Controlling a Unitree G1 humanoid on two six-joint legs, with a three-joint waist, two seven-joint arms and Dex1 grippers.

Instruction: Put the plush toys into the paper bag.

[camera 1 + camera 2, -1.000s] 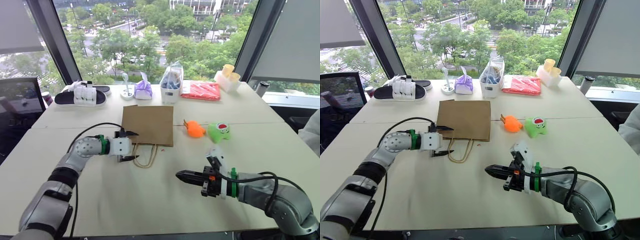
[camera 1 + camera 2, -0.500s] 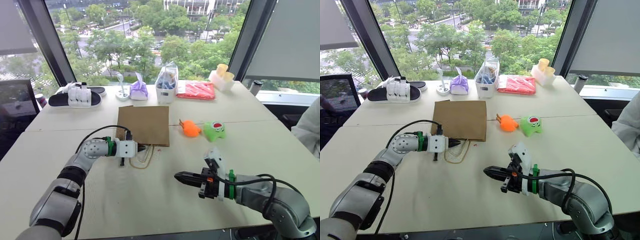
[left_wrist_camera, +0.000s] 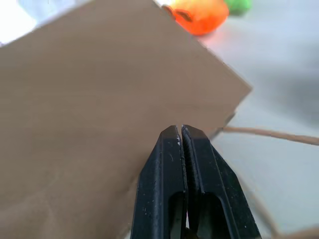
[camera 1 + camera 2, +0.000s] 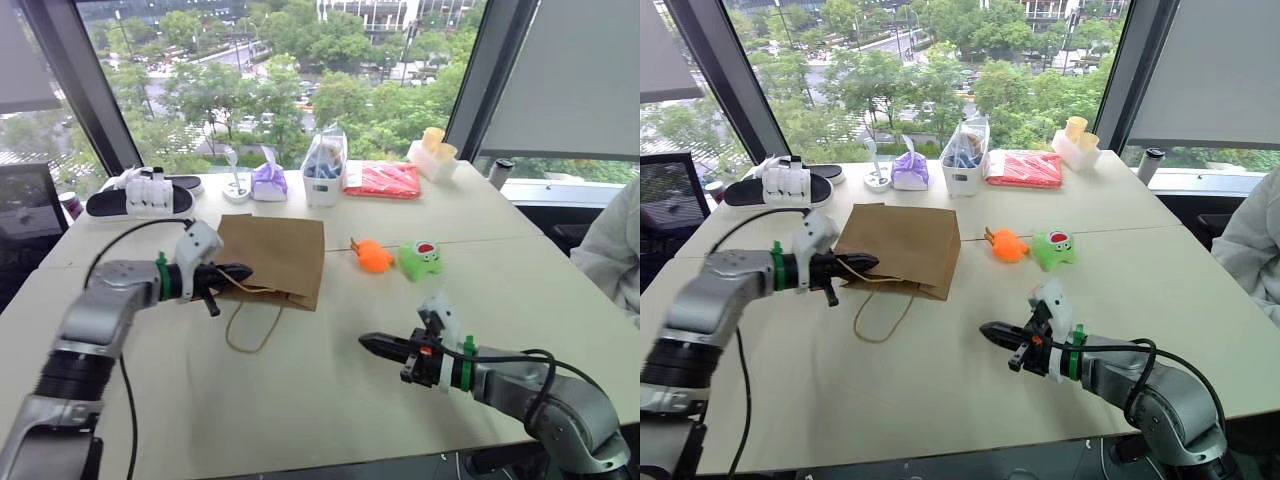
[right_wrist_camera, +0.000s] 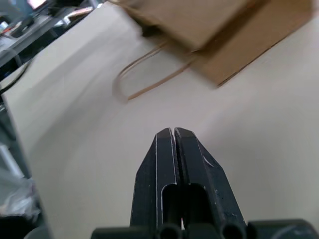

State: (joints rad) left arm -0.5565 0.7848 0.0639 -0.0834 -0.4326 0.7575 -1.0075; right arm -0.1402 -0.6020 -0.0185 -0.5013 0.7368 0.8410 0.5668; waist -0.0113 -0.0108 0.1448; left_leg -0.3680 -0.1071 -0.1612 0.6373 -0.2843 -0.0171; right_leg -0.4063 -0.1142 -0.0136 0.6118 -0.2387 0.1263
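Head views: the paper bag lies on the surface, its near edge raised by the left claw, closed on a handle. The orange toy and green toy sit beside it. The right wrist view confirms the right claw is closed and empty.

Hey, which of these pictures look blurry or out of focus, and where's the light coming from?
Left wrist view: the left pincer is crisp, while the paper bag and orange plush toy behind are soft. Right wrist view: the right pincer is sharp, the bag smeared. Both eye views: daylight from the windows behind the table, shadows faint.
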